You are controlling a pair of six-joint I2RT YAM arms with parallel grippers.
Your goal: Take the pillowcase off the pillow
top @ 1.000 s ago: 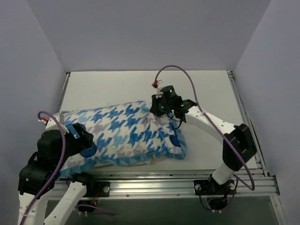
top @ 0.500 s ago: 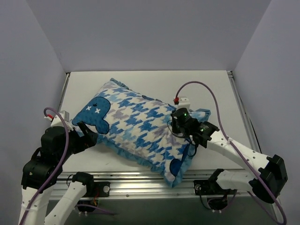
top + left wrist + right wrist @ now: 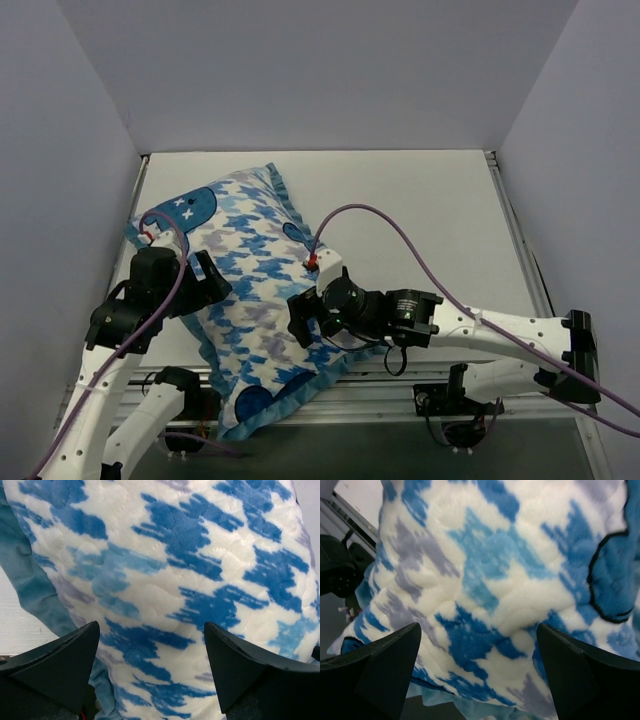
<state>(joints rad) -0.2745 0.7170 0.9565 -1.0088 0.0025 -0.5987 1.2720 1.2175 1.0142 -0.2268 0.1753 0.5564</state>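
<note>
The left tool [image 3: 206,285] stands released, its fingers spread wide at the left flank of the pillowcase [image 3: 245,300], which bulges between and ahead of them. Nothing of the stripping looks done. The cover lies plump and full on the tabletop [image 3: 420,210] with no white pillow showing, so the whole pull is left. Blue-grey-white houndstooth faces up, edged with ruffled blue trim. The right tool [image 3: 300,320] is likewise spread, the fabric's right flank just ahead of its fingers.
</note>
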